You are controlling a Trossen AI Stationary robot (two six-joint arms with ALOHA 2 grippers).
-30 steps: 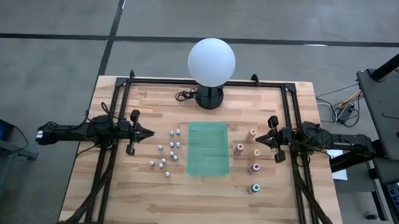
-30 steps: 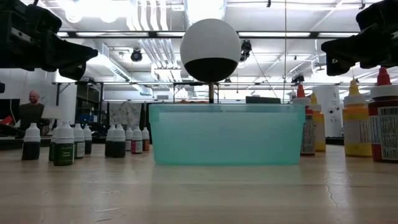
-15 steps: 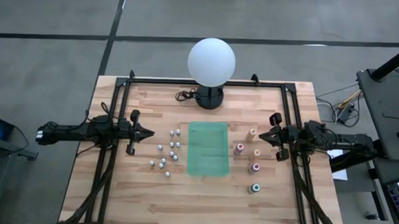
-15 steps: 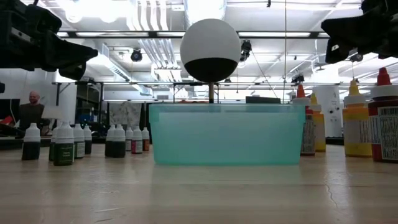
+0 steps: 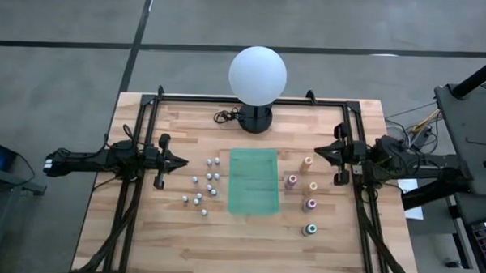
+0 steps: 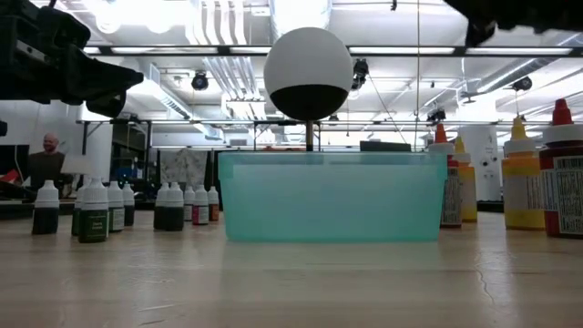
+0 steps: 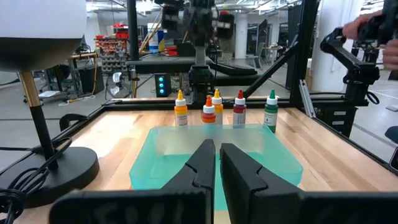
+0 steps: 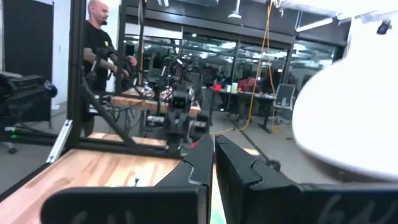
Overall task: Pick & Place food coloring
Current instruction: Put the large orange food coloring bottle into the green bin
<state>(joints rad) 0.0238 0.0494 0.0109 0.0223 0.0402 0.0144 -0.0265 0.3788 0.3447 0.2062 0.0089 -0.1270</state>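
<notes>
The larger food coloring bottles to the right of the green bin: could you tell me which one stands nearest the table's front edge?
The green-topped bottle. It stands alone, well in front of the other four, which cluster farther back.

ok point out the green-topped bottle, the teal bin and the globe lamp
green-topped bottle [image 5: 310,230]: high view, on its green cap.
teal bin [image 6: 328,196]: low view, middle of its front wall.
globe lamp [image 5: 257,75]: high view, top of the white globe.

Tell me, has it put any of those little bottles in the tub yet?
Nothing looks done: the teal tub is empty. The small white-capped bottles and the coloured-top bottles all stand on the table. Neither the left gripper nor the right gripper holds anything; both are shut. All the moving remains.
</notes>
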